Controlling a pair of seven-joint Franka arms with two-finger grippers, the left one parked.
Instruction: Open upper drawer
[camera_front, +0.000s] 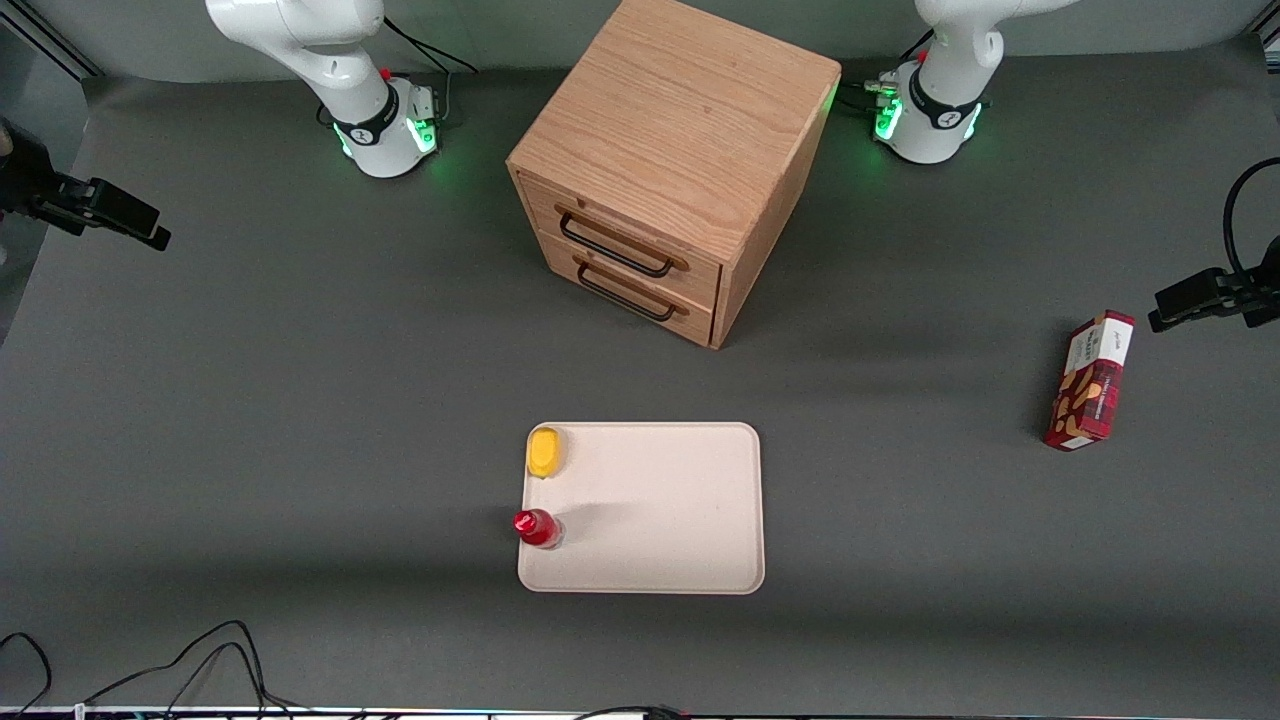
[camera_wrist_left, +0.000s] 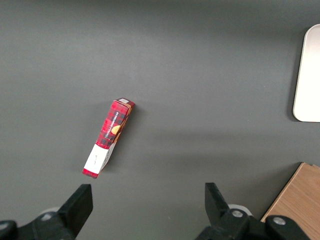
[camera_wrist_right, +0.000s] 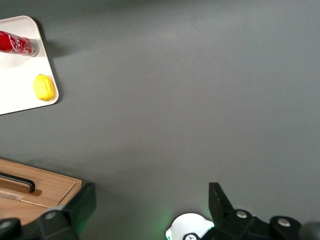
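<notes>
The light oak cabinet (camera_front: 680, 130) stands on the grey table between the two arm bases, its front turned toward the front camera. The upper drawer (camera_front: 640, 225) is closed, and its long black wire handle (camera_front: 612, 245) stands out from the front. The bottom drawer (camera_front: 640, 282) just beneath it is closed too. My right gripper (camera_front: 150, 232) hangs open and empty above the table at the working arm's end, far from the cabinet. In the right wrist view the gripper (camera_wrist_right: 150, 202) has its fingers (camera_wrist_right: 80, 202) wide apart, beside a cabinet corner (camera_wrist_right: 50, 187) with a handle end (camera_wrist_right: 20, 182).
A white tray (camera_front: 680, 500) lies nearer the front camera than the cabinet. It holds a yellow fruit (camera_front: 544, 452) and a red bottle (camera_front: 536, 527). A red box (camera_front: 1090, 382) lies toward the parked arm's end. Cables (camera_front: 200, 660) run along the table's front edge.
</notes>
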